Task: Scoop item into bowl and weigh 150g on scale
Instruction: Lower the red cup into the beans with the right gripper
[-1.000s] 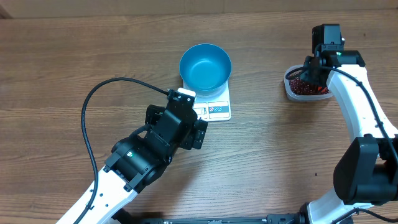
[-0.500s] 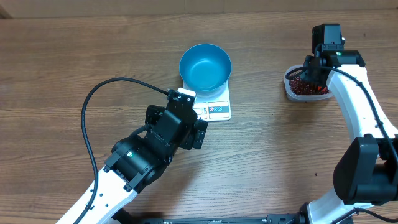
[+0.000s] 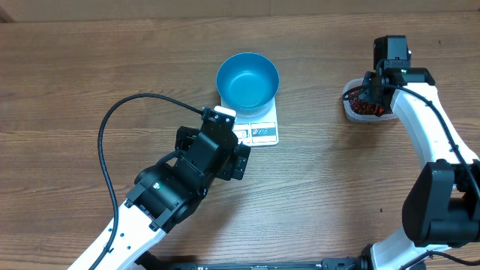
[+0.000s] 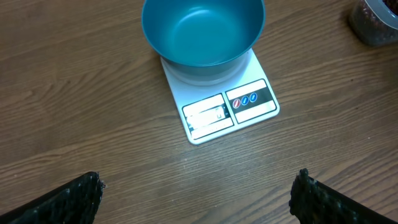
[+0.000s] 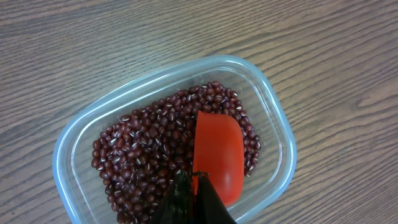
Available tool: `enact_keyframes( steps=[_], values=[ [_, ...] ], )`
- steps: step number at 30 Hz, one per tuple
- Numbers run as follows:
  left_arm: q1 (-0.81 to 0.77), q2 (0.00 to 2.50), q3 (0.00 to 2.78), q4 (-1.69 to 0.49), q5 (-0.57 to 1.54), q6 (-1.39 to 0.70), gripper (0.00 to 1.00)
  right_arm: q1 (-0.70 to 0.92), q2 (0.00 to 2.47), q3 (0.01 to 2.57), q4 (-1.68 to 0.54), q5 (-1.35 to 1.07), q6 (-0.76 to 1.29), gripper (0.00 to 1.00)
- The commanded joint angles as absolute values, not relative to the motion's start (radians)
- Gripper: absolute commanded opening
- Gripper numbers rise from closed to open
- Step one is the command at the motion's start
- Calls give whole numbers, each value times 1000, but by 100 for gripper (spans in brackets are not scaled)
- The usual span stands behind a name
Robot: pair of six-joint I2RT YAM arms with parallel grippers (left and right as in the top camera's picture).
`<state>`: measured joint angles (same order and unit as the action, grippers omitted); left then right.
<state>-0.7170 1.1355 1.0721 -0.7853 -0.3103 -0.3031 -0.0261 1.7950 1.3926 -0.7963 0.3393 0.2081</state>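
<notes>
Right gripper (image 5: 189,190) nudged over beans (image 5: 146,146), clamped on red scoop (image 5: 219,149), left gripper (image 4: 196,196) wide open

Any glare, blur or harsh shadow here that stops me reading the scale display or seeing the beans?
Overhead: even light, soft shadows, all sharp, though the scale display is too small to read. Left wrist: the display is pale and washed out, digits hardly legible; the bowl is crisp. Right wrist: beans and red scoop sharp; the right gripper is dark and blurred.
</notes>
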Motion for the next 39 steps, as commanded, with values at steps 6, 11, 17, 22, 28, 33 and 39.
enact_keyframes(
  steps=[6, 11, 17, 22, 28, 33, 39],
  values=[
    [-706, 1145, 1068, -782, -314, -295, 99, -30, 1798, 1380, -777, 308, 207, 4],
    [-706, 1145, 1068, -782, -314, -295, 100, -30, 1798, 1361, -747, 280, 208, 4],
    [-706, 1145, 1068, -782, -314, -295, 99, -30, 1799, 1345, -737, 274, 207, 4],
    [-706, 1145, 1068, -782, -314, -295, 100, -30, 1800, 1345, -737, 253, 208, 4],
    [-706, 1145, 1068, -782, -314, -295, 99, -30, 1800, 1345, -732, 215, 208, 4],
    [-706, 1145, 1068, -782, -314, -295, 100, -30, 1800, 1345, -731, 214, 208, 4],
    [-706, 1145, 1068, -782, -314, -295, 99, -30, 1803, 1345, -728, 215, 208, 4]
  ],
)
